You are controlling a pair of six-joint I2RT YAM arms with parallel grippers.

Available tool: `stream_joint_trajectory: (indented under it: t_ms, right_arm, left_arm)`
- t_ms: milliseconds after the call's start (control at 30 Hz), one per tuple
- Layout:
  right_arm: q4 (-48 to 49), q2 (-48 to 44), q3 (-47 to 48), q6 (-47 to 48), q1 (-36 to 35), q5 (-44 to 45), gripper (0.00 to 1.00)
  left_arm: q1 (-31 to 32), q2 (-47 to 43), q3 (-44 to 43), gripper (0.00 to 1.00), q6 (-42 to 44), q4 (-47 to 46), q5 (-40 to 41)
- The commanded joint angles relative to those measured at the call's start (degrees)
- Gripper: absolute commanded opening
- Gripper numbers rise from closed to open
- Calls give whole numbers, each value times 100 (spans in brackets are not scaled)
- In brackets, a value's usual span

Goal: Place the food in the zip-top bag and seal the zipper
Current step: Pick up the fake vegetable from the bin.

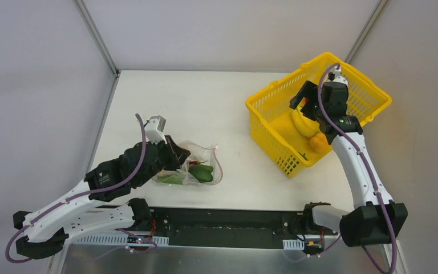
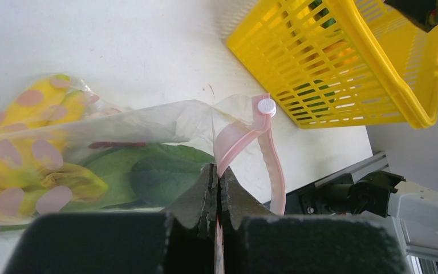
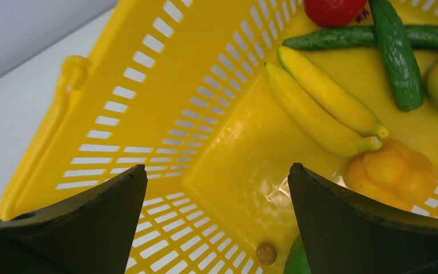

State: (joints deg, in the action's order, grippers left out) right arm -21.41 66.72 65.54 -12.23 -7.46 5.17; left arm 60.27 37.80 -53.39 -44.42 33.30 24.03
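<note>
Left pincer (image 2: 217, 184) clenched on bag (image 2: 148, 123) rim; right pincer (image 3: 217, 171) released, empty, over banana (image 3: 319, 108). I fear curved fruit squirting out on closure.

nothing readable is showing in any view: no words, numbers or brand marks. the zip-top bag (image 2: 148, 123) is showing only round pink spots on clear plastic, with no letters that can be made out.
</note>
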Motion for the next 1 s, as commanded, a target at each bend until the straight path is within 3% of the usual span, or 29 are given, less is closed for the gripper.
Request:
stream_joint_trajectory:
  t_ms: [0, 200, 500, 967]
  right_arm:
    - [-915, 404, 661, -267, 291, -455, 98]
    - [-1950, 1264, 1083, 105, 386, 840, 99]
    - [-2314, 2714, 1591, 292, 441, 2697, 100]
    - [-1982, 3495, 1010, 235, 785, 1907, 97]
  left_arm:
    - [-66, -131, -35, 1, -8, -1, 59]
    - [-68, -292, 60, 2, 70, 64, 196]
    - [-68, -608, 221, 2, 137, 162, 269]
    - [-68, -684, 231, 1, 209, 155, 227]
